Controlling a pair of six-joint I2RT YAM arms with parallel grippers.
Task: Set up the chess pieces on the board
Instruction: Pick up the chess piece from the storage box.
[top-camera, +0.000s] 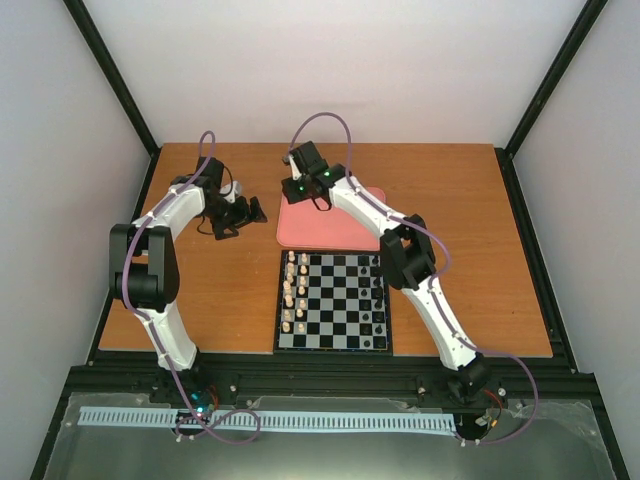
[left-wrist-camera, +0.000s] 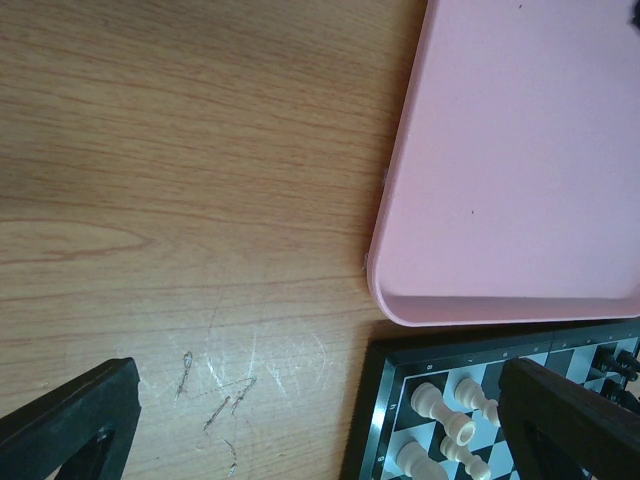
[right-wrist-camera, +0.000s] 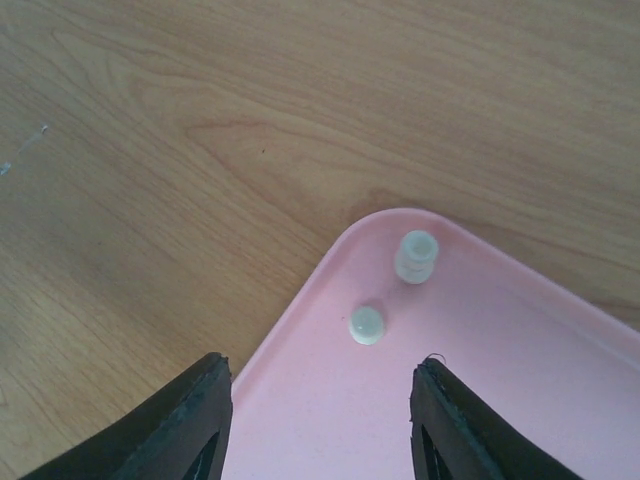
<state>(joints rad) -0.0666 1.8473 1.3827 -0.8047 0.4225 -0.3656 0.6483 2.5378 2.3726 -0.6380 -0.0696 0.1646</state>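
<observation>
The black-and-white board (top-camera: 333, 300) lies near the front of the table. Several cream chess pieces (top-camera: 291, 295) stand in its two left columns, and some show in the left wrist view (left-wrist-camera: 445, 410) on the board's corner (left-wrist-camera: 385, 400). Two more pale pieces, a taller one (right-wrist-camera: 416, 256) and a small round-topped one (right-wrist-camera: 367, 325), stand in a corner of the pink tray (right-wrist-camera: 500, 400). My right gripper (right-wrist-camera: 322, 400) hangs open and empty over that corner (top-camera: 296, 185), just short of the two pieces. My left gripper (left-wrist-camera: 320, 420) (top-camera: 250, 213) is open and empty above bare wood, left of the tray.
The pink tray (top-camera: 330, 225) lies just behind the board, its edge (left-wrist-camera: 400, 200) close to the left gripper. Black pieces (top-camera: 378, 295) stand along the board's right column. Dark frame posts edge the table (top-camera: 180, 300).
</observation>
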